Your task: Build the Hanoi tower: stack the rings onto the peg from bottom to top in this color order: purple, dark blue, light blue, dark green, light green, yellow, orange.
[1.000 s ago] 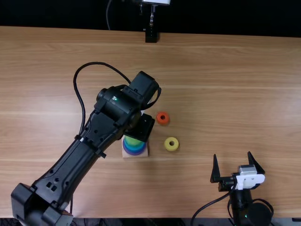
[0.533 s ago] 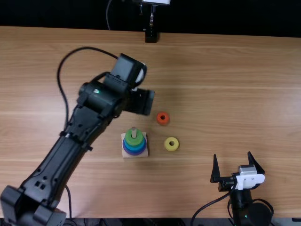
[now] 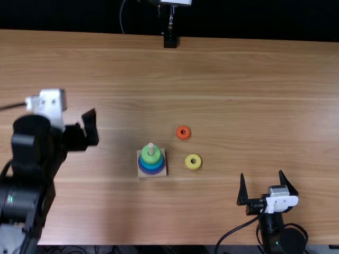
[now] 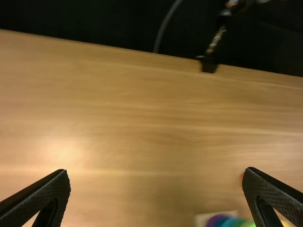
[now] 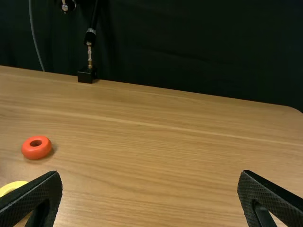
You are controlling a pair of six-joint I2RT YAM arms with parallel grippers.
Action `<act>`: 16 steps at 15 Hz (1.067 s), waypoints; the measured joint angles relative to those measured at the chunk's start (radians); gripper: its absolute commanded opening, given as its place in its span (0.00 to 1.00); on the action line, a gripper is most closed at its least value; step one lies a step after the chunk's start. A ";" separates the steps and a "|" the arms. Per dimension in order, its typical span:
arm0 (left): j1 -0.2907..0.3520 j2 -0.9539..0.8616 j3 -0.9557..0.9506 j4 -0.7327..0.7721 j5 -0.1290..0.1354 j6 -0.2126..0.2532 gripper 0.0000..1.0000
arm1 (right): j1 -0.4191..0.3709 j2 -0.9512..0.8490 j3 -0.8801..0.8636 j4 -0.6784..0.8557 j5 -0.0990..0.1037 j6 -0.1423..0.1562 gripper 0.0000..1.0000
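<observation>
Yellow, round, plastic-looking ring (image 3: 193,167) lies well apart from the wide-open, empty fingers of both left gripper (image 4: 156,170) and right gripper (image 5: 149,173). A level, centred pinch should help it drop cleanly over the pale round wooden peg (image 3: 151,148).

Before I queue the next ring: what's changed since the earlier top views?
The left tool swung left, away from over the tower, uncovering its top. No ring visibly picked up or let go. Same as before: the yellow ring and orange ring lie to the tower's right, and the right tool is parked.
</observation>
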 measured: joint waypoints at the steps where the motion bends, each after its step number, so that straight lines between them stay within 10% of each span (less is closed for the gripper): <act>1: 0.016 -0.147 -0.155 0.065 -0.038 0.002 1.00 | 0.000 0.000 0.000 0.000 0.000 0.000 1.00; 6: 0.016 -0.580 -0.675 0.422 -0.119 0.006 1.00 | 0.000 0.000 0.000 0.000 0.000 0.000 1.00; 11: 0.034 -0.838 -0.913 0.437 -0.031 0.010 1.00 | 0.000 0.000 0.000 0.000 0.000 0.000 1.00; 16: 0.034 -0.989 -1.001 0.436 -0.005 0.023 1.00 | 0.000 0.000 0.000 0.000 0.000 -0.001 1.00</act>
